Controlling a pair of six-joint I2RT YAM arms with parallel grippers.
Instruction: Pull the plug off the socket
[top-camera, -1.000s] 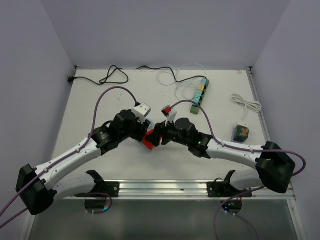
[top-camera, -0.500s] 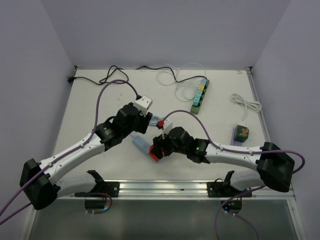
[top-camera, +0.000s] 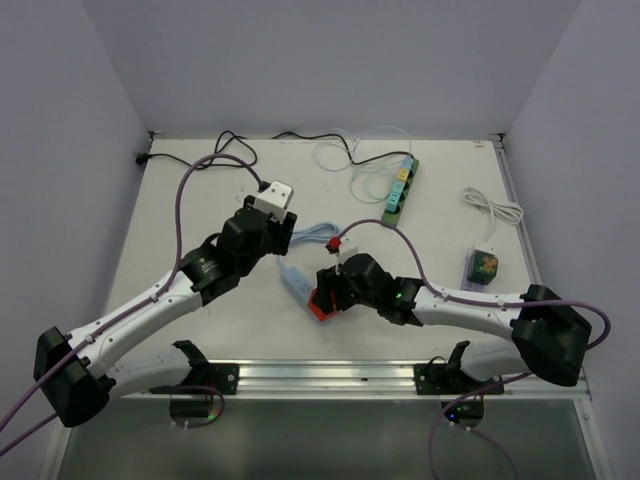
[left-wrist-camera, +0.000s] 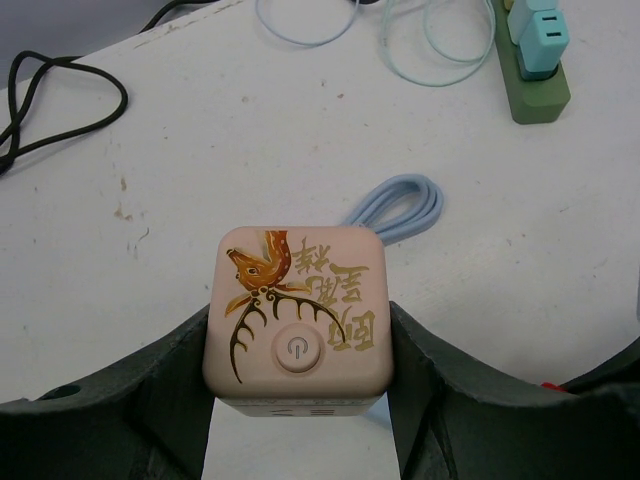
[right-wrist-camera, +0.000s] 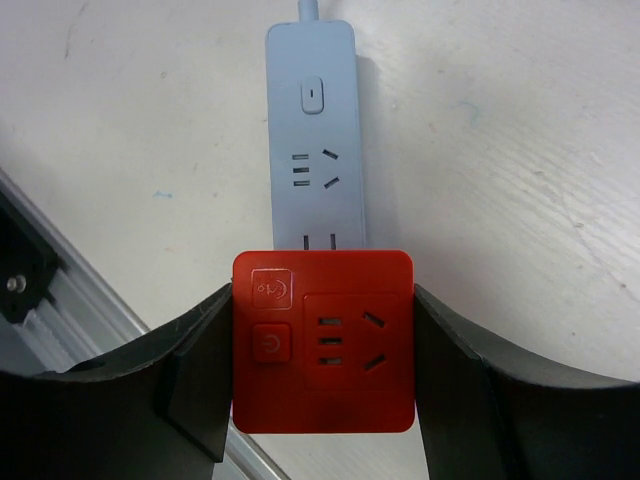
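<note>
- My left gripper (left-wrist-camera: 298, 385) clamps the pink deer-print cube plug (left-wrist-camera: 296, 300) over the mid-tabletop (top-camera: 450, 215).
- My right gripper (right-wrist-camera: 322, 395) clamps the red cube socket (right-wrist-camera: 324, 340) by the tabletop's near edge, overlapping the blue power strip (right-wrist-camera: 312, 150) (plugged in? I cannot tell).
- Plug and socket look parted; next I set both down.

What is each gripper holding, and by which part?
Left gripper: pink cube, by opposite sides. Right gripper: red socket cube, by opposite sides.
</note>
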